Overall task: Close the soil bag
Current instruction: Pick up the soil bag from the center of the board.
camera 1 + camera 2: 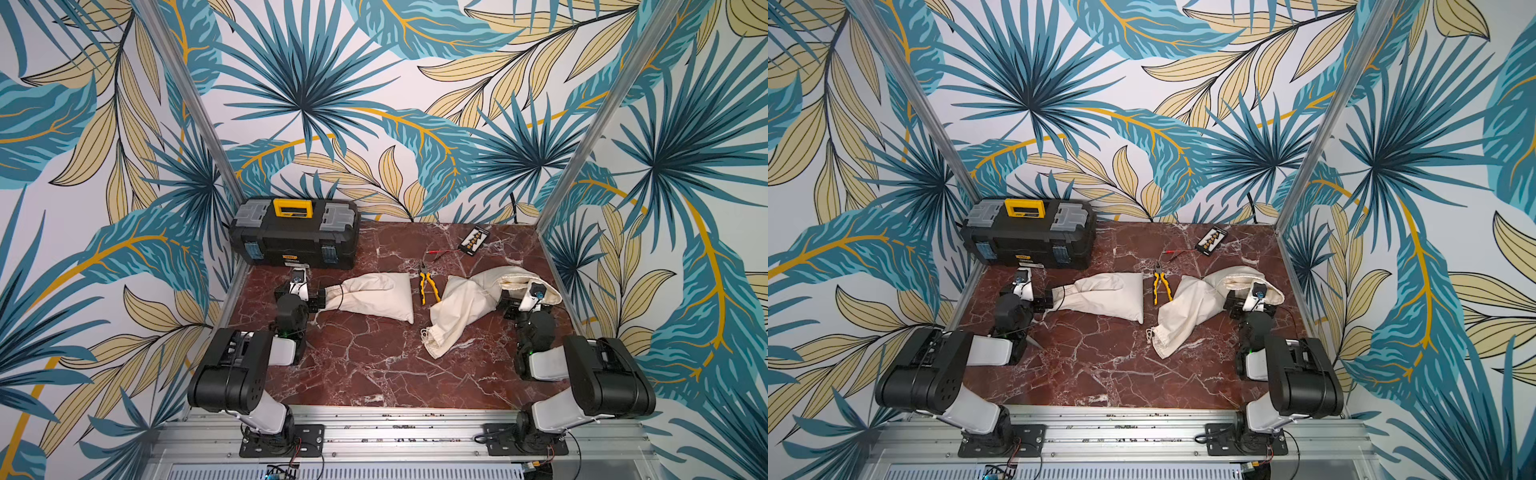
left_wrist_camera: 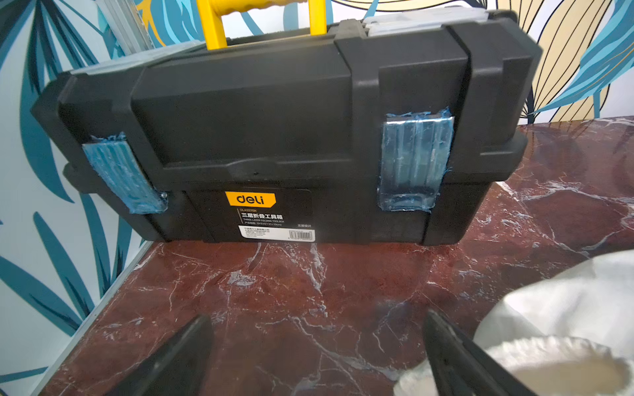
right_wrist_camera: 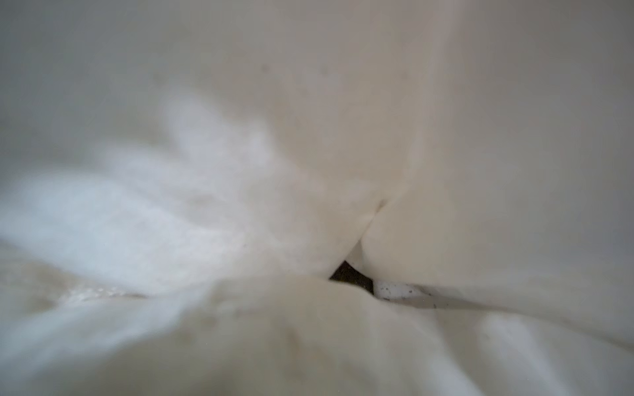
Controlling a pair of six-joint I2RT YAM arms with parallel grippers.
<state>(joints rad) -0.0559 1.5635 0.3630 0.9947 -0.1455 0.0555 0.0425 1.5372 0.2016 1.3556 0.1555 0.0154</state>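
Blurred cloth fills the right wrist view. The right gripper (image 1: 524,302) stands wide, fingertips hidden in the soil bag (image 1: 461,299), crumpled at the right of the bench (image 1: 374,374), long axis slanting near-left to far-right, mouth far-right. The left gripper (image 2: 319,329) gapes wide, empty.

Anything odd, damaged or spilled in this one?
Nothing looks spilled. The blue film on the toolbox latches is ragged and peeling at its edges. The cloth bag by the right arm lies twisted and slumped, and its fabric fills almost the whole right wrist view, so that camera shows little else.
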